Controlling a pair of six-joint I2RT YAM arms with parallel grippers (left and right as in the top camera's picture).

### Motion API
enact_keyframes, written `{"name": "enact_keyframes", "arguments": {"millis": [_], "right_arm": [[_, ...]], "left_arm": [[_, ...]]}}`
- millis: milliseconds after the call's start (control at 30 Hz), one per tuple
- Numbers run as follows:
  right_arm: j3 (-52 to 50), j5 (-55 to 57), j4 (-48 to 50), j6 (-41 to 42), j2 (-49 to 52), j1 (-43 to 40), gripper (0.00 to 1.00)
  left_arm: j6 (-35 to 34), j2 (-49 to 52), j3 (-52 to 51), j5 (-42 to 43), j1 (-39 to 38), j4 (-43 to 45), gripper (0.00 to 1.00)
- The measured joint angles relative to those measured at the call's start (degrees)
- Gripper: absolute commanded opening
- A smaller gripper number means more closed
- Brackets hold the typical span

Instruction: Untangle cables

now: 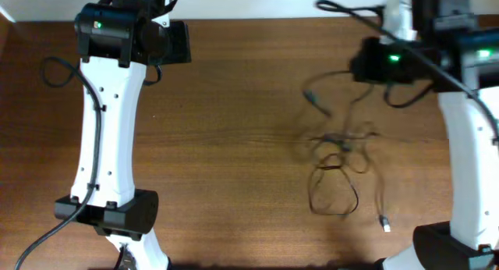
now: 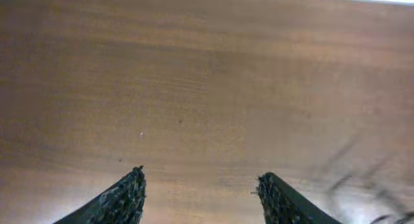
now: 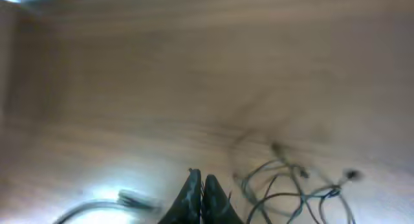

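Well, the cables (image 1: 337,139) hang tangled from the right gripper. The left gripper (image 2: 200,188) hangs part open, well apart from them; the right gripper (image 3: 202,188) is pinched closed on them.

Cables (image 1: 337,142) blurred; crossings seemingly indistinct
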Motion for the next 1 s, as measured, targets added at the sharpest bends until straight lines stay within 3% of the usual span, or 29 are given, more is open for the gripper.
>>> {"name": "enact_keyframes", "arguments": {"millis": [100, 233, 267, 333, 367, 400, 467, 633, 733, 767, 867, 1000], "right_arm": [[5.95, -2.84, 10.62, 3.15, 1.01, 6.21, 0.04], [16.15, -3.80, 14.82, 5.51, 0.42, 7.65, 0.04], [17.22, -3.80, 14.95, 5.79, -0.13, 7.65, 0.18], [17.68, -3.76, 9.86, 5.99, -0.22, 7.65, 0.73], [17.68, -3.76, 6.78, 6.01, 0.42, 7.65, 0.90], [17.81, -3.76, 3.54, 5.99, 1.55, 7.65, 0.99], [17.81, -3.65, -1.99, 5.31, 4.63, 7.65, 0.99], [17.46, -1.46, -6.73, 4.39, 7.15, 7.65, 0.99], [17.44, 2.05, -8.68, 4.22, 3.39, 7.65, 0.99], [17.46, 3.72, -9.44, 4.20, 0.81, 7.65, 0.99], [17.46, 8.37, -12.44, 4.17, -6.71, 7.65, 0.99], [17.57, 11.78, -13.92, 4.24, -13.09, 3.76, 0.99]], "left_arm": [[0.90, 0.00, 0.00, 2.34, 5.57, 1.42, 0.57], [2.89, 0.00, 0.00, 7.04, 9.35, 1.60, 0.57], [4.85, 0.00, 0.00, 9.53, 9.31, 1.60, 0.57], [10.08, 0.00, 0.00, 15.87, 9.11, 1.27, 0.56], [12.81, 0.00, 0.00, 19.47, 9.11, 1.01, 0.56], [14.14, 0.00, 0.00, 21.31, 9.09, 1.05, 0.56], [15.50, 0.00, 0.00, 23.28, 9.07, 1.01, 0.47], [17.35, -0.17, 0.00, 25.49, 9.07, 1.27, 0.49], [17.51, -2.99, -0.11, 25.51, 9.07, 1.25, 0.49], [17.53, -5.60, -0.11, 25.53, 9.07, 0.66, 0.41], [17.35, -13.31, -0.02, 25.86, 8.79, -2.67, 0.39], [15.72, -15.43, 0.04, 25.92, 5.11, -5.88, 0.42]]}}
